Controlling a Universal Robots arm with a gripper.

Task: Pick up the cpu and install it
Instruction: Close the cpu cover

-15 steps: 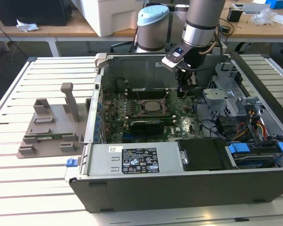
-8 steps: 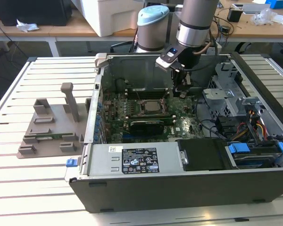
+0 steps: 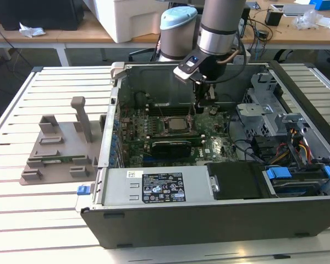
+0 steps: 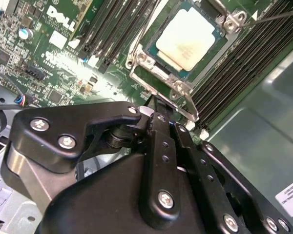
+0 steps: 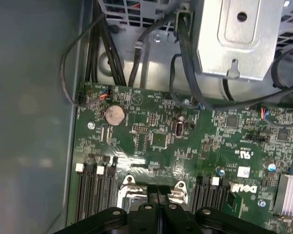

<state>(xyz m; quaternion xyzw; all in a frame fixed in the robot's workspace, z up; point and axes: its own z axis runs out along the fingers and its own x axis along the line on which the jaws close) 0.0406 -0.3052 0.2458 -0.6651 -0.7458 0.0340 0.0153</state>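
Observation:
The cpu [image 4: 188,41], a small square chip with a pale metal top, lies flat in the motherboard socket [image 4: 158,78] inside the open computer case [image 3: 209,212]. In the exterior view the cpu [image 3: 179,124] sits mid-board, and my gripper [image 3: 200,108] hangs just beside it toward that view's right. Both wrist views show the black fingers pressed together, with nothing between them. In the second wrist view the gripper [image 4: 155,104] has its tips right at the socket's metal frame edge. The first wrist view shows the gripper [image 5: 158,189] over that same frame.
Memory slots [image 4: 112,34] flank the socket. A black graphics card [image 3: 173,146] lies just in front of it, and a power supply [image 3: 165,188] lines the near wall. A drive cage [image 3: 264,107] and cables [image 3: 297,148] crowd the exterior view's right. A grey fixture [image 3: 58,148] stands outside the case.

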